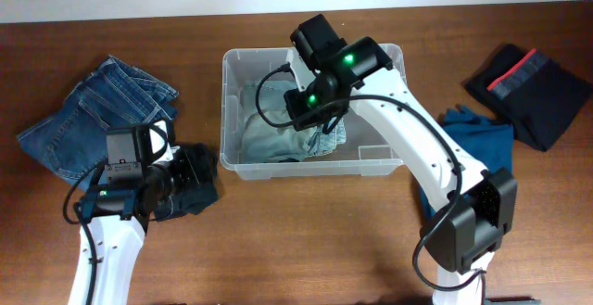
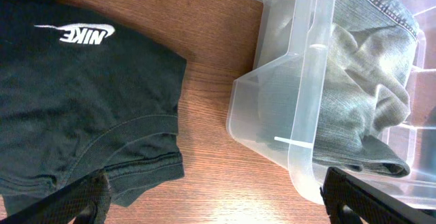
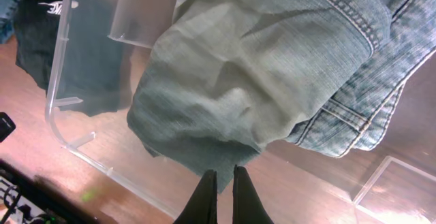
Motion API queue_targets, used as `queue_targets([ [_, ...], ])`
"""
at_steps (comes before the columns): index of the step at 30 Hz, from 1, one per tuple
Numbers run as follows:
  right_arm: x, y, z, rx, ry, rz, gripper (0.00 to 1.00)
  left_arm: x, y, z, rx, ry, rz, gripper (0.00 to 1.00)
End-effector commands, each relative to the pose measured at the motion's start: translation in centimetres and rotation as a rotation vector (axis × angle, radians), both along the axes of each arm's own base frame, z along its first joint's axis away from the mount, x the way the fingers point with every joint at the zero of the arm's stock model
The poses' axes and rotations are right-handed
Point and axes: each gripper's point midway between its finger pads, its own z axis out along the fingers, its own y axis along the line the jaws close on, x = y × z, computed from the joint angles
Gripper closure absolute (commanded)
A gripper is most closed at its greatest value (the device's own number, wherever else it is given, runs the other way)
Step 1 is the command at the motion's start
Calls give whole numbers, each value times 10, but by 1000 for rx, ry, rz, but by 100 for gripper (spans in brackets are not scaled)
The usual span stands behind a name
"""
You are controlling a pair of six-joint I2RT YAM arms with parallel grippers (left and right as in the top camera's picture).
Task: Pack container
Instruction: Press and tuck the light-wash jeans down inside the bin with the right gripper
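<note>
The container (image 1: 233, 110), a clear plastic bin, stands at the table's middle with pale washed jeans (image 1: 278, 136) crumpled inside. My right gripper (image 1: 320, 120) hangs inside the bin. In the right wrist view the right gripper (image 3: 225, 176) is shut, its tips at the lower hem of the pale jeans (image 3: 259, 67). My left gripper (image 1: 197, 171) is left of the bin. Seen from the left wrist, the left gripper (image 2: 218, 203) is open wide over bare wood, between a black Nike T-shirt (image 2: 82, 101) and the container's corner (image 2: 310, 67).
Folded blue jeans (image 1: 93, 110) lie at the far left. A teal garment (image 1: 482, 138) and a black garment with a red stripe (image 1: 533, 92) lie to the right of the bin. The right arm's base (image 1: 468, 222) stands at the front right.
</note>
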Motion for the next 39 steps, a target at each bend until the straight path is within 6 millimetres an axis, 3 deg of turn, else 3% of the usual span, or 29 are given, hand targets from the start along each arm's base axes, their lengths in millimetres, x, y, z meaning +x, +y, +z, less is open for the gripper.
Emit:
queue_targets([
  [1, -6, 10, -7, 10, 31, 27, 96, 1, 0, 2, 14, -9, -13, 1],
  [9, -17, 30, -46, -39, 98, 97, 96, 1, 0, 2, 14, -9, -13, 1],
  [14, -28, 48, -96, -96, 166, 179, 96, 1, 0, 2, 14, -9, -13, 0],
  [22, -35, 37, -173, -192, 321, 167, 96, 1, 0, 2, 14, -9, -13, 1],
  [25, -35, 32, -181, -202, 341, 159, 96, 1, 0, 2, 14, -9, -13, 1],
  [28, -30, 32, -170, -185, 322, 151, 96, 1, 0, 2, 14, -9, -13, 0],
  [31, -19, 35, -143, -156, 266, 174, 96, 1, 0, 2, 14, -9, -13, 1],
  [34, -7, 38, -105, -126, 203, 185, 96, 1, 0, 2, 14, -9, -13, 1],
  [35, -1, 40, -82, -104, 165, 181, 96, 1, 0, 2, 14, -9, -13, 1],
  [39, 12, 45, -23, -45, 56, 179, 96, 1, 0, 2, 14, -9, -13, 1],
])
